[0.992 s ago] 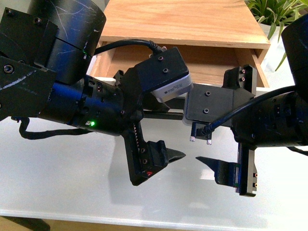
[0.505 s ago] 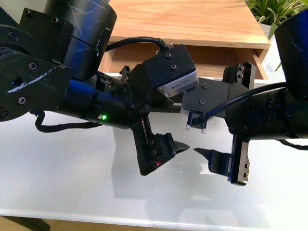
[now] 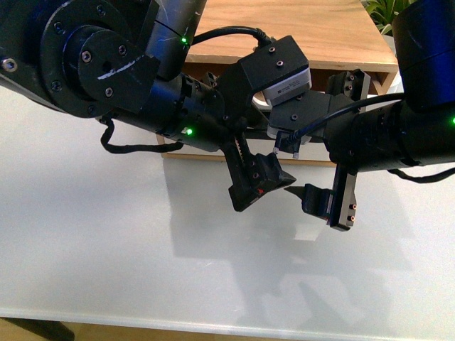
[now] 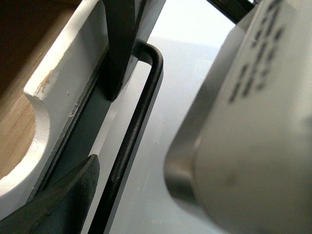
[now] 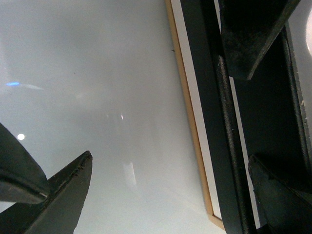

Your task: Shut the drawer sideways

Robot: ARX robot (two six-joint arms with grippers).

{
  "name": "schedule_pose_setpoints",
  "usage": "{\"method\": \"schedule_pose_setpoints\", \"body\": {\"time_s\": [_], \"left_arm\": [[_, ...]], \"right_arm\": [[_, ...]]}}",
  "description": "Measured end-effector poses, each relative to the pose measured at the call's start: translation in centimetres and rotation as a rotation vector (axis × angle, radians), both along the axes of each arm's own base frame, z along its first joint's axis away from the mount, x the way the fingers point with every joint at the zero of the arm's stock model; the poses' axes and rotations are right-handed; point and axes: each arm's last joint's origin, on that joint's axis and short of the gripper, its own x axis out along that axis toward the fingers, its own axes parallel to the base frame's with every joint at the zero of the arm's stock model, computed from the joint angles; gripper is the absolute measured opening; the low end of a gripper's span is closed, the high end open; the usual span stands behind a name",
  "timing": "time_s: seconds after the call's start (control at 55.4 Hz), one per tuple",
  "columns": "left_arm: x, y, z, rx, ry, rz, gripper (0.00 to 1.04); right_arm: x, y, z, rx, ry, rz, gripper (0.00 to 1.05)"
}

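White drawer (image 4: pixel 63 87) front sits far across the table (image 3: pixel 106 249), under the wood cabinet (image 3: pixel 320 28), seemingly not fully in; left gripper (image 4: pixel 100 129) gapes wide, holding nothing, fingers just beside the bar handle (image 4: pixel 136 126); right gripper (image 5: pixel 163 117) likewise spread, empty; we push square, both sides evenly; bare tabletop nearside gives retreat room.

White glossy surface (image 3: pixel 106 249), brightly lit, carrying soft shadows. Light wooden cabinet (image 3: pixel 306 28) at its far edge. Green leafy plant (image 3: pixel 380 11), far right corner. Tan strip below near edge.
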Motion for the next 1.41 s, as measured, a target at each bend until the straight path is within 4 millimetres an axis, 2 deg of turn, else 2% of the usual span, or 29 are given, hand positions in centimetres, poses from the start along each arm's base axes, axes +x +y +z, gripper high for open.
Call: {"method": "schedule_pose_setpoints", "body": {"time_s": [0.253,0.541,0.758,0.938,1.082,1.263,1.407], "left_arm": [[2.0,-0.3,0.2,0.01,-0.015,0.033,0.96],[3.2,-0.5,0.7,0.001,-0.024,0.07,0.96],[3.6,-0.4,0.9,-0.015,-0.033,0.106,0.96],[3.1,0.2,1.1,-0.032,-0.029,0.108,0.96],[2.1,1.3,2.1,-0.051,-0.03,0.105,0.96],[0.7,3.2,4.3,-0.097,-0.07,0.135,0.96],[-0.9,5.9,6.6,-0.179,-0.099,0.205,0.96]], "right_arm": [[2.3,-0.3,0.4,-0.005,-0.032,-0.029,0.96],[3.8,-0.6,0.8,0.004,-0.052,-0.047,0.96],[4.2,-1.0,0.9,0.007,-0.074,-0.066,0.96],[3.6,-1.3,1.2,0.011,-0.076,-0.066,0.96],[2.6,-2.2,2.2,0.028,-0.078,-0.089,0.96],[0.7,-3.0,3.4,0.063,-0.086,-0.108,0.96],[-1.5,-3.5,5.5,0.153,-0.138,-0.136,0.96]]}}
